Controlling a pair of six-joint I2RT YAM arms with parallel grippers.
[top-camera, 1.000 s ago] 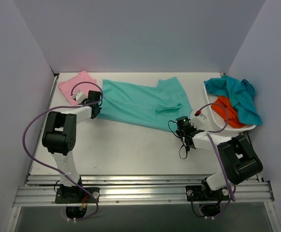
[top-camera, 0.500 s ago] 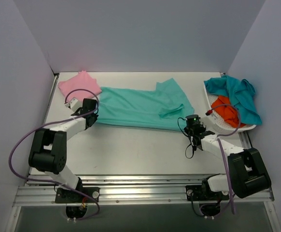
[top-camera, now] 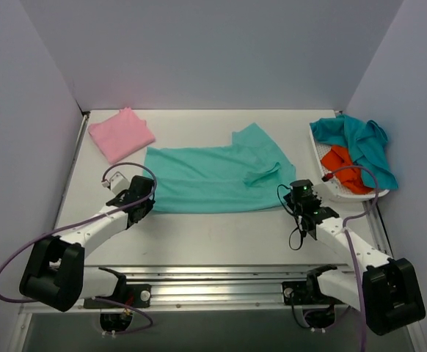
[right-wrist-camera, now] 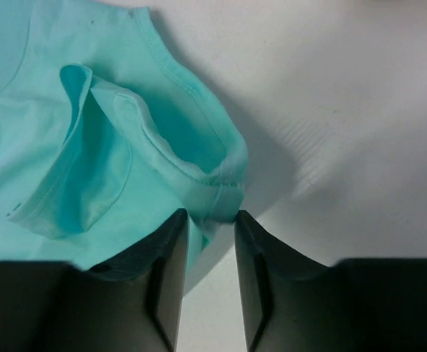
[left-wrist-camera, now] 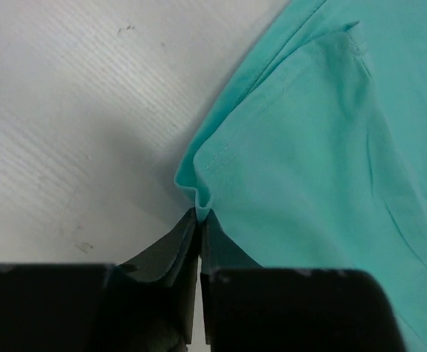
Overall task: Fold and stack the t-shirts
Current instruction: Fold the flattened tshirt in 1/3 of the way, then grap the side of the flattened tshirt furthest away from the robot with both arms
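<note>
The light sea-green t-shirt lies spread across the middle of the table, one sleeve folded over at its right. My left gripper is shut on the shirt's near-left corner; the left wrist view shows the hem pinched between the tips of that gripper. My right gripper is opening at the shirt's right edge. In the right wrist view the bunched hem sits between the tips of this gripper, touching both. The pink t-shirt lies folded at the far left.
A white basket at the far right holds a darker teal t-shirt and an orange one. Purple cables loop from both arms. Walls close in the left, back and right sides.
My left gripper has moved toward the near edge, dragging the sea-green shirt with it. It now lies flatter and clear of the pink shirt.
</note>
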